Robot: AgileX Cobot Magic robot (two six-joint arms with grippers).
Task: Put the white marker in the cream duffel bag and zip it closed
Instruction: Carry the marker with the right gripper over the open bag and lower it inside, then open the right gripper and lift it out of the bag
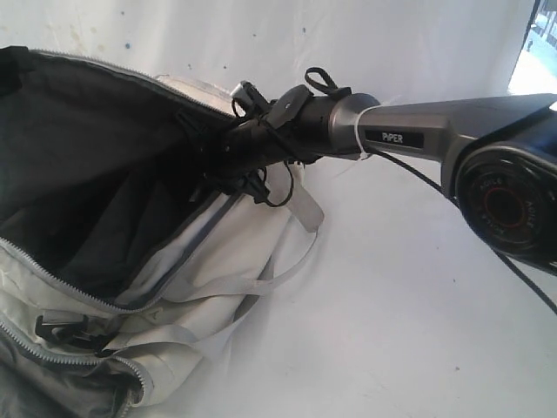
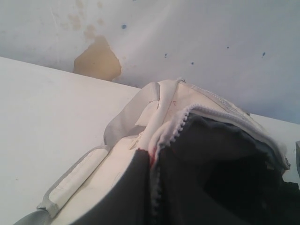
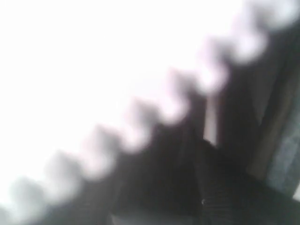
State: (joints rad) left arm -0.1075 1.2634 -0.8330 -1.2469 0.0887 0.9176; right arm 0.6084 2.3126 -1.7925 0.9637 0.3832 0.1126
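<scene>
Honestly, the big worry is the cream duffel bag (image 1: 228, 261) itself: it's a floppy heap on the white table (image 1: 400, 340), so my guess is that any tug along the zip drags the whole bag instead of closing it, unless the far end is pinned. The left gripper shows only as a dark blur in its own view (it's closed up tight, on the bag's zip rim), and its camera just looks at one end of the bag. The right gripper (image 1: 251, 135) is buried at the rim of the open mouth, and I can't tell from that black tangle whether its jaws are wide or narrow. Next risk: the loose grey straps (image 1: 291, 261) hang right under it and could snag. Smaller again, the zipper teeth (image 2: 174, 131) curve and pucker, so a slider could jam or bite the dark lining (image 1: 78, 165). The white marker is nowhere to be seen. It might be down in the bag or hidden by the gripper, and if it's lying across the rim the zip would catch it. Materials: soft matte off-white cloth with faint reddish marks, slack charcoal lining, flat woven webbing, chunky pale teeth, a small hard black buckle (image 1: 57, 329).
</scene>
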